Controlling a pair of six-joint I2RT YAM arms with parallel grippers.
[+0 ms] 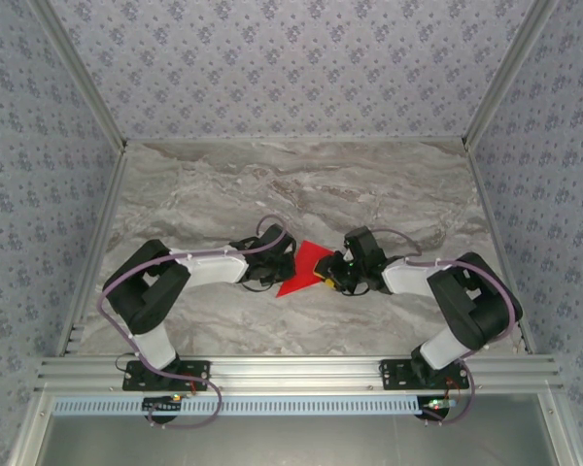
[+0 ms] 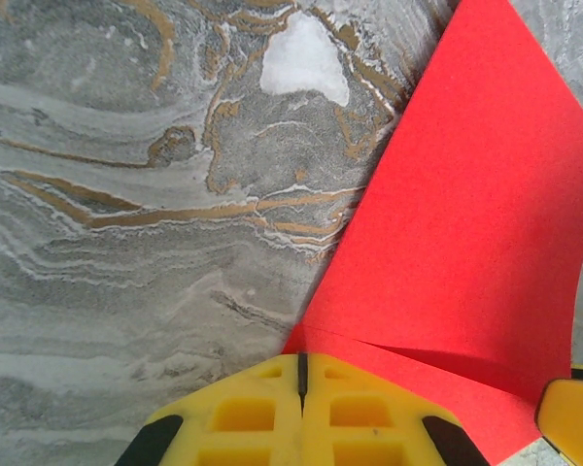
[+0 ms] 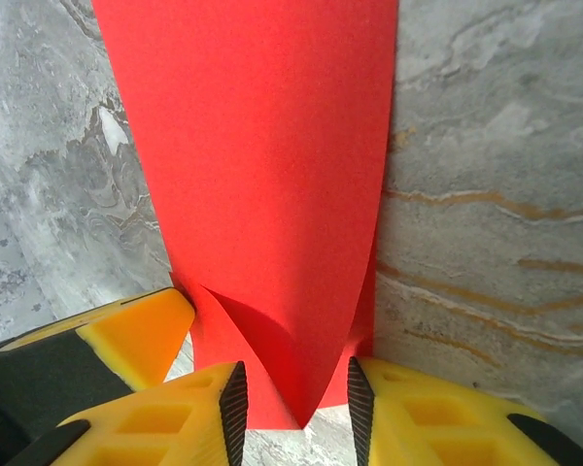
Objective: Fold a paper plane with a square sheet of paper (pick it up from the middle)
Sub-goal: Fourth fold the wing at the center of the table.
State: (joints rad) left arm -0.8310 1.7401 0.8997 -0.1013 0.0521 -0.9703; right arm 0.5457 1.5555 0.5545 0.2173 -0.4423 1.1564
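Red paper: the square sheet of paper [image 1: 306,268] sits at the middle of the grey marbled counter [image 1: 301,184], in the gap between the two arms. It does not lie flat. It bows upward and doubles over on itself, tapering to a narrow pointed end on the right arm's side. It shows no dart shape yet.
Long axis: in the right wrist view the sheet runs straight away from the jaws, narrow end nearest and widening toward its far edge. From overhead it reads as a red wedge spanning the space between the arms.
Right gripper [image 3: 293,393]: its jaws are partly open, one on either side of the narrow doubled end. The paper stands in the gap, and neither pad visibly presses it, so it appears to hold nothing yet.
Left gripper [image 2: 301,361]: its jaws are fully closed, meeting along a thin dark seam. A corner of the sheet lies right at their tips and the red carries on to their right. Whether an edge is pinched between them cannot be told.
Nearer arm: both are at the sheet, from opposite sides. Only the right one has paper lined up inside its jaws.
Deciding relation: the fold's centre line and the right jaws' gap seem to share one axis, so closing there would likely pinch the doubled end.
Risk: the thin, bowed paper may slip or crease off-line if the pads meet it unevenly.
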